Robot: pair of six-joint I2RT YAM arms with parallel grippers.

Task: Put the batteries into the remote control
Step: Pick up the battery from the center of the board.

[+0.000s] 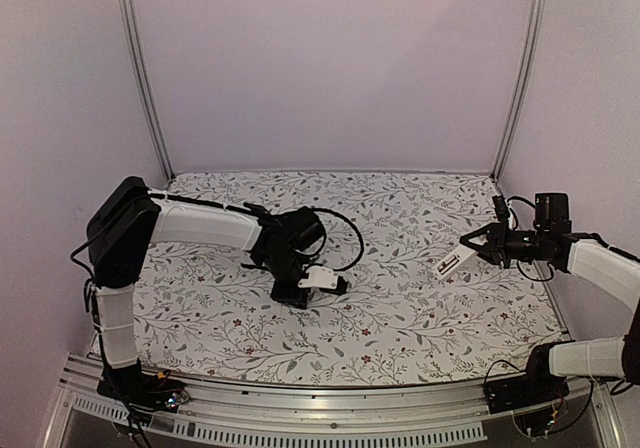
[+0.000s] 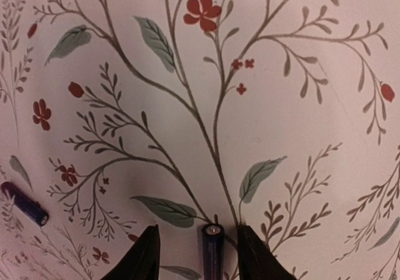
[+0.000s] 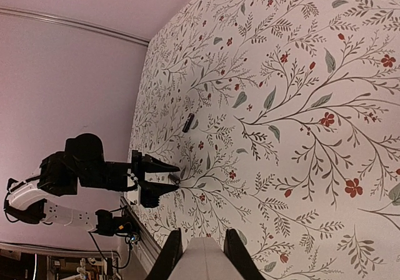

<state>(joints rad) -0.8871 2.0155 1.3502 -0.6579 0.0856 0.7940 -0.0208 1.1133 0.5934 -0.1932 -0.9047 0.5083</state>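
Note:
One battery [image 2: 212, 250], a dark blue slim cylinder, lies on the floral cloth between the fingers of my left gripper [image 2: 199, 255]. The jaws stand open, with a gap on each side of it. The other battery [image 2: 24, 203] lies loose on the cloth further left. The right wrist view shows both batteries, one in the open [image 3: 189, 122] and one between the left fingers [image 3: 173, 178]. At the table's right side my right gripper [image 1: 472, 251] is shut on the white remote control [image 1: 455, 262], held above the cloth. The remote control [image 3: 205, 262] fills the gap between its fingers.
The floral cloth [image 1: 400, 308] covers the table. Pale walls and two metal posts [image 1: 520, 68] close in the back and sides. An aluminium rail [image 1: 330, 418] runs along the near edge. A black cable [image 1: 350, 233] loops behind the left wrist.

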